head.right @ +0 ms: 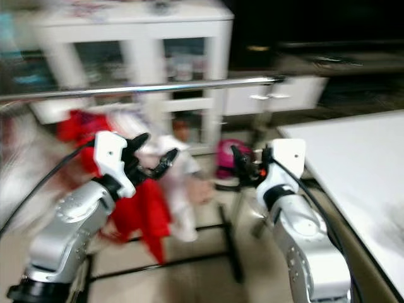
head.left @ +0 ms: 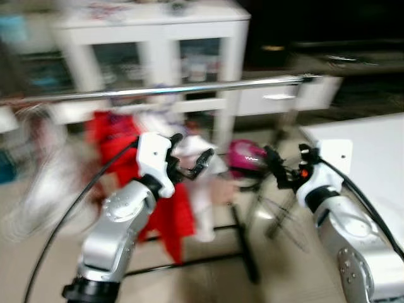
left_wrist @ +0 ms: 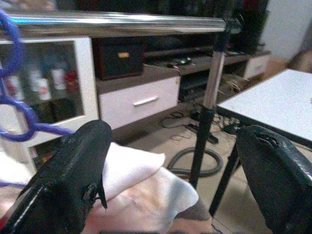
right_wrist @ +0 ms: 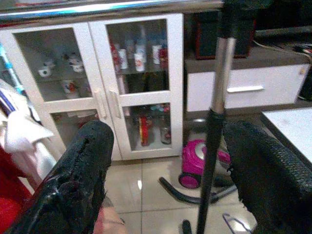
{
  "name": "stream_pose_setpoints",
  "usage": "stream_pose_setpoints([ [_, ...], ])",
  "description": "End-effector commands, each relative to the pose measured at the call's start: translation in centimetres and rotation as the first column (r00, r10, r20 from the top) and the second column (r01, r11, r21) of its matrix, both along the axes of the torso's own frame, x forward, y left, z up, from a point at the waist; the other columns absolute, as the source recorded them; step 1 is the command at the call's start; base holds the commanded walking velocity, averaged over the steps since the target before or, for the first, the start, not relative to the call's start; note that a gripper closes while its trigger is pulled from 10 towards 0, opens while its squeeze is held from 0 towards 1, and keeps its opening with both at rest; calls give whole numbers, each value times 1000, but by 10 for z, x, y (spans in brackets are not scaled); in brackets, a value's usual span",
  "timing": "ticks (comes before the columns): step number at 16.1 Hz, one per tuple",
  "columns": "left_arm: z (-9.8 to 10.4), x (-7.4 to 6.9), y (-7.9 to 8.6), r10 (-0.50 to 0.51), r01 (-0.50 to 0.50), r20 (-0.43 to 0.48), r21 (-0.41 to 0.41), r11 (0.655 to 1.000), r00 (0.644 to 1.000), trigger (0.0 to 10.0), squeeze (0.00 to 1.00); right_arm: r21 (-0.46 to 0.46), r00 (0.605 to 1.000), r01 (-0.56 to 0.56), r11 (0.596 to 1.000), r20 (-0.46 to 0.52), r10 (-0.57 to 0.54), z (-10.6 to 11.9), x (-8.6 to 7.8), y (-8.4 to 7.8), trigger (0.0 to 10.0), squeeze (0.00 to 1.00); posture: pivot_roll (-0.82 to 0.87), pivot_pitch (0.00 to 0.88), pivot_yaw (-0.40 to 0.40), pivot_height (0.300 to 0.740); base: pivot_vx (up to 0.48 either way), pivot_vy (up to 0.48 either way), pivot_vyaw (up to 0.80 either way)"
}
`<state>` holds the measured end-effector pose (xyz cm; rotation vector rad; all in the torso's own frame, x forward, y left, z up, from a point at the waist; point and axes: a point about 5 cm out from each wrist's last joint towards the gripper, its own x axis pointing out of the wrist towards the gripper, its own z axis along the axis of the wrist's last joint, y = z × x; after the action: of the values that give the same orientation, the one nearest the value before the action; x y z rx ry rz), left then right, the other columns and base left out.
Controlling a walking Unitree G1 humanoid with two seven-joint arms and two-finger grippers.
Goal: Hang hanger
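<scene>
We see a white cabinet behind the rail, clothes hanging below, a pink vacuum on the floor, and a white table at right. Left claw and right claw are spread open, holding nothing. In the left wrist view, a blue hanger hangs at the frame's left edge, beside the left claw.

We see a white glass-door cabinet, a white drawer, a pale tiled floor, a pink vacuum, a white counter.
</scene>
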<state>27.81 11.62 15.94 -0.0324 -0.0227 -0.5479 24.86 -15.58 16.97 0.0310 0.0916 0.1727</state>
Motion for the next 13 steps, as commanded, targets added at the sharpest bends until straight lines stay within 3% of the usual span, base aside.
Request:
stream_pose_setpoints([
  [1, -2, 0, 0, 0, 0, -11, 8, 1000, 1000, 10000, 0, -9, 1000, 11, 1000, 3, -11, 2, 0, -2, 10000, 0, -71, 0, 21, 740, 0, 0, -800],
  [5, -3, 0, -3, -25, 25, -2, 37, 999, 1000, 10000, 0, 35, 1000, 9, 999, 0, -9, 2, -3, 0, 10000, 0, -76, 0, 26, 740, 0, 0, -800],
  [13, -1, 7, -5, -7, 7, -1, 15, 1000, 1000, 10000, 0, 4, 999, 36, 999, 22, -36, 8, -1, -2, 10000, 0, -102, 0, 39, 740, 0, 0, -800],
])
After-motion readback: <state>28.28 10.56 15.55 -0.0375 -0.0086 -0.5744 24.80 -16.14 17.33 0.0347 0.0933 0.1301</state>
